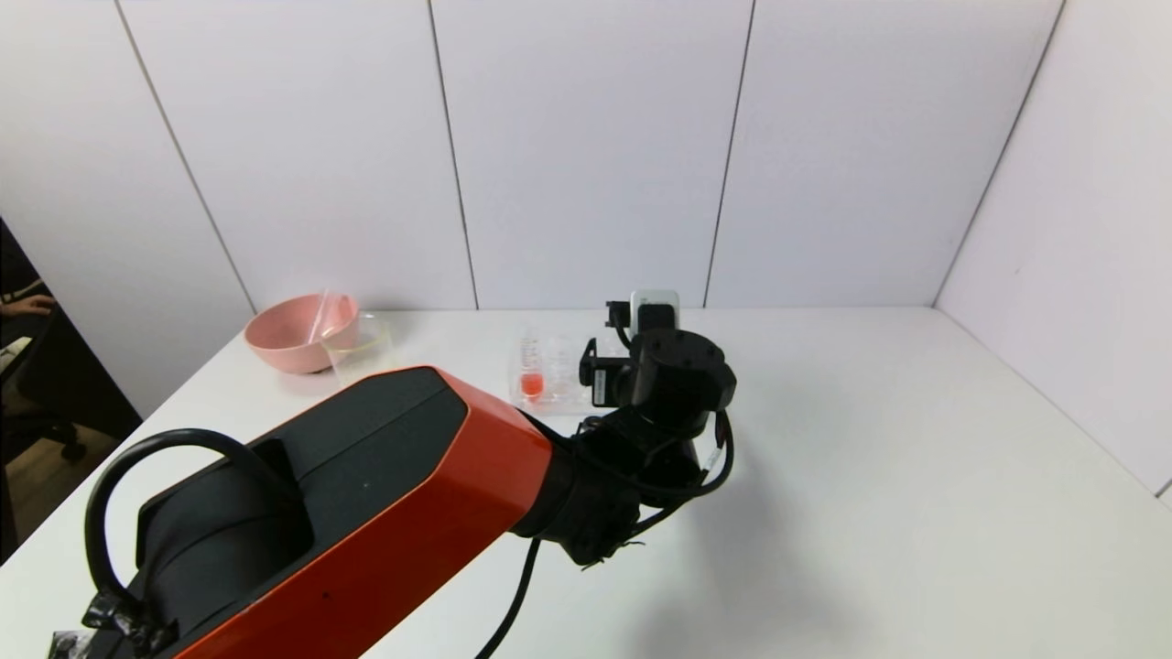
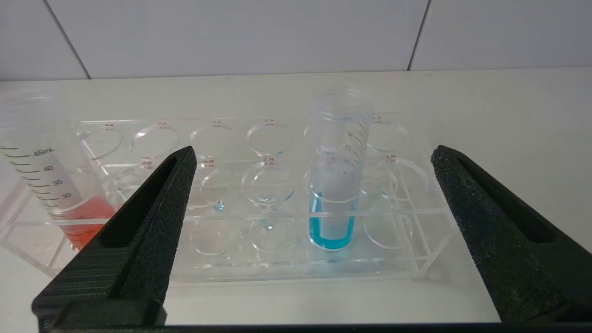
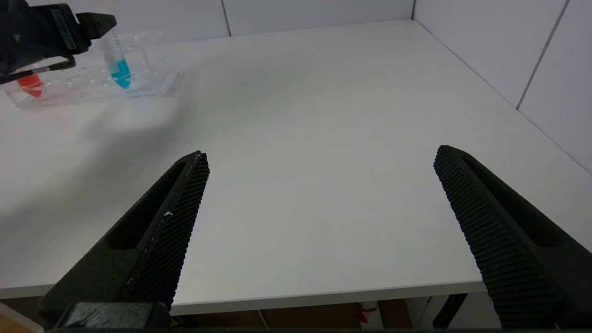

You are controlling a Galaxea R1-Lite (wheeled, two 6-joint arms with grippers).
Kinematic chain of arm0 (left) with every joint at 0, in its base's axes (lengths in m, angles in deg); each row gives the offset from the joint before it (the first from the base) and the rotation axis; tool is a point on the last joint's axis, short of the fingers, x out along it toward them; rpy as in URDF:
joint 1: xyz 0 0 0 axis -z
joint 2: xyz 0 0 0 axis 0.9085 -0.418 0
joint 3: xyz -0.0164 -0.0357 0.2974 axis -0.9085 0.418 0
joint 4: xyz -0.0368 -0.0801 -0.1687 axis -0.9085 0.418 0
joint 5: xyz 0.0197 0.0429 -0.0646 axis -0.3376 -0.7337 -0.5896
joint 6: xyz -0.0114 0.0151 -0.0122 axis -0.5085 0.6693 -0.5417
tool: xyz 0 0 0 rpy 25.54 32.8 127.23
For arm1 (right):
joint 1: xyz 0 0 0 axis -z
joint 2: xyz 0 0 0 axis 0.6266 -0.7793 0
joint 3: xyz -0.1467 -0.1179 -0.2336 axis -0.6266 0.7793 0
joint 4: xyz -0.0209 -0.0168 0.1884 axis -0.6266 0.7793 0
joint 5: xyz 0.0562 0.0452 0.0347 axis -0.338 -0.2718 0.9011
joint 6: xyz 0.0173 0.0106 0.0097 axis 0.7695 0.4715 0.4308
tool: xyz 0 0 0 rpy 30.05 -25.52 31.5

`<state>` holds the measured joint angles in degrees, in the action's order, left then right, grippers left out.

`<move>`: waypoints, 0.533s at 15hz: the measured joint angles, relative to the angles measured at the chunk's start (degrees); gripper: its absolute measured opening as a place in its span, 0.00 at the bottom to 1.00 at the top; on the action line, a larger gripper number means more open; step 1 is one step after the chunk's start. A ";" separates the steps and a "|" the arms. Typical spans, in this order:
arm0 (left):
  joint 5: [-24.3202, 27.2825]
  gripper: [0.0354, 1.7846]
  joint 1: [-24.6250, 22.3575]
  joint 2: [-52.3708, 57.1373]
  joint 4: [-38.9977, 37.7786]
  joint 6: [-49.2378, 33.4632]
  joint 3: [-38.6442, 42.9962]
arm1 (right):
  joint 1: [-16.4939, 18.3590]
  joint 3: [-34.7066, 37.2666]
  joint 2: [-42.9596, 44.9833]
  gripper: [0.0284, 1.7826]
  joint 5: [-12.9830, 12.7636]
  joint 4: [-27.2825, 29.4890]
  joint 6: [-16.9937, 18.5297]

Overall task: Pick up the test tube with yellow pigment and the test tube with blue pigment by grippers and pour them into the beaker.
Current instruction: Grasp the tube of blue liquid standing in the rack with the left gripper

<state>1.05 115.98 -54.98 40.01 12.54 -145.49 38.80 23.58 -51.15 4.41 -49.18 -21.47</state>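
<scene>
The left gripper (image 2: 313, 157) is at the clear rack (image 2: 416, 259) near the back of the table (image 1: 870, 476). Its jaws stand wide apart and hold nothing. The blue tube (image 2: 334, 185) stands upright in a rack hole, lined up with the gap between the two jaws but a little beyond their tips, touching neither. Blue liquid fills only the bottom of the tube. A red tube (image 2: 51, 189) stands in the same rack, off to one side and outside the jaw gap.

In the head view the left arm (image 1: 366, 494) reaches forward across the table and its wrist covers part of the rack. The beaker (image 1: 359, 352) stands farther left, just beside the pink bowl (image 1: 298, 334) and well apart from the rack. A slim clear tube (image 1: 320, 316) leans in the bowl; its contents cannot be made out.

The right gripper (image 3: 319, 152) hangs above the bare near edge of the table, well apart from the rack, jaws wide and holding nothing.
</scene>
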 joint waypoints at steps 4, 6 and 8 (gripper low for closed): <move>1.10 1.00 -1.33 -2.34 3.38 -2.13 -2.89 | 0.00 0.00 0.00 1.00 -0.02 0.00 0.00; 1.34 1.00 -1.83 -3.24 4.77 -2.95 -4.49 | 0.00 0.00 0.00 1.00 -0.02 0.00 0.00; 2.40 1.00 -2.54 -4.08 6.39 -3.01 -6.53 | 0.00 0.00 0.00 1.00 -0.02 0.00 0.00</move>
<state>3.46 113.45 -59.06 46.40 9.53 -152.02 38.80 23.58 -51.15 4.39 -49.18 -21.47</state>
